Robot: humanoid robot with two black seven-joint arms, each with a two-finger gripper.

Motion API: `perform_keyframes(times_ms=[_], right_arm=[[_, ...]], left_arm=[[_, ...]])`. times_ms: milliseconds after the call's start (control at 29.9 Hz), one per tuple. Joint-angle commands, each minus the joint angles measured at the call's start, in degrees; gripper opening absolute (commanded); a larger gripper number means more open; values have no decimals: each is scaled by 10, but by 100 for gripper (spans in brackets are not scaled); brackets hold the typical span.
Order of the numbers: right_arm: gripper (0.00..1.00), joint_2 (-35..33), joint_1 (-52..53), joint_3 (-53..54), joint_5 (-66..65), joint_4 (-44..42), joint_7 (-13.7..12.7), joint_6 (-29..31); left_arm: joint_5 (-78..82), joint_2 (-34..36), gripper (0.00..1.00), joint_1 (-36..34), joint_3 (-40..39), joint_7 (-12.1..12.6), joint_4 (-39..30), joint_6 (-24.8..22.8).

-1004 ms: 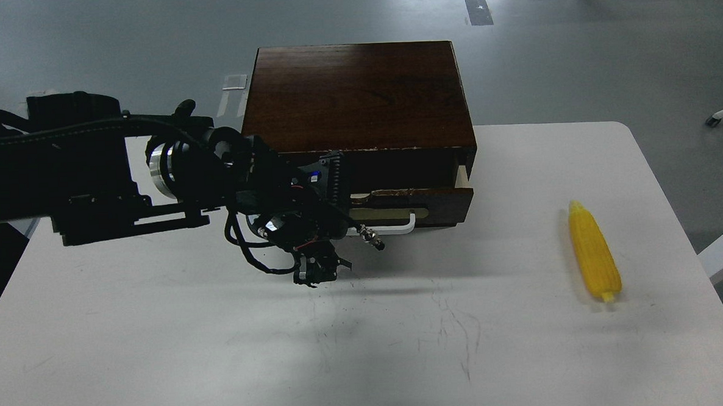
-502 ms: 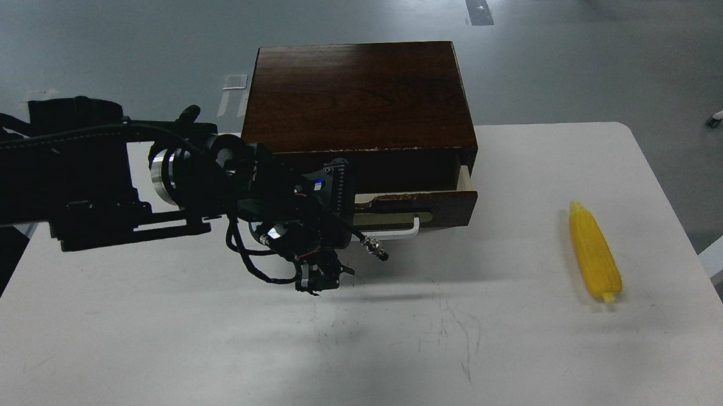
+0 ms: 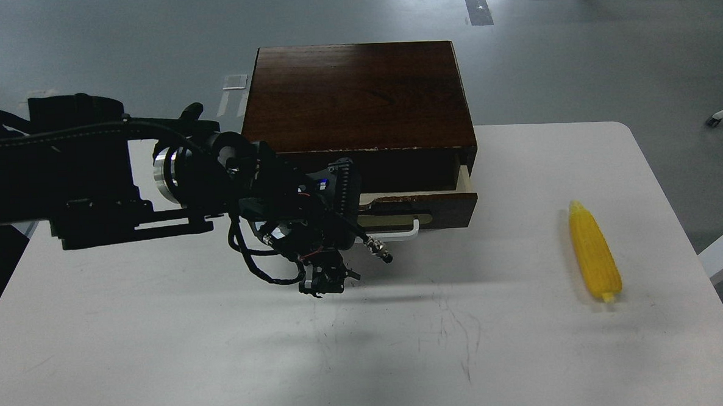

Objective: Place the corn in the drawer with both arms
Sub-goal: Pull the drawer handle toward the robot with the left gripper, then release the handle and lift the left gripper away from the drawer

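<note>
The yellow corn [image 3: 594,251] lies on the white table at the right, stub end toward me, untouched. The dark wood cabinet [image 3: 357,96] stands at the table's back middle. Its drawer [image 3: 425,203] is pulled out a little, showing a pale inner side at the right. The white bar handle [image 3: 399,236] shows only at its right end. My left arm reaches in from the left; its gripper [image 3: 328,281] is a dark claw-like cluster just in front of the drawer's left half, covering the handle's left part. Its fingers cannot be told apart. My right arm is out of view.
The white table [image 3: 161,358] has faint scuff marks near its middle. Its right edge runs just past the corn. Grey floor lies beyond, with a white table leg at the far right.
The drawer has come out slightly since a second ago. My left gripper has shifted a little to the right and toward me. The corn has not moved.
</note>
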Motion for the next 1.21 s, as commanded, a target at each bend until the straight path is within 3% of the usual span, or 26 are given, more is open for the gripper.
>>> perform_keyframes(times_ms=[0,301,569,770,1004,1172], right_arm=[[100,0,0,-2,0,1,0,0],[100,-1,0,-2,0,1,0,0],[100,-1,0,-6,0,1,-2,0],[100,-15,2,-91,-3,7,-4,0],[100,-25,69,-200,-83,24,0,0],[100,-27,125,-252,-192,24,0,0]], left_arm=[[-30,1,93,-6,-2,0,-1,0],[-34,2,93,-11,-15,4,-2,0],[-60,27,94,-11,-73,-1,-2,0],[-321,94,97,-2,-154,1,15,0],[-693,101,98,2,-178,3,120,0],[-914,98,98,45,-243,5,229,0]])
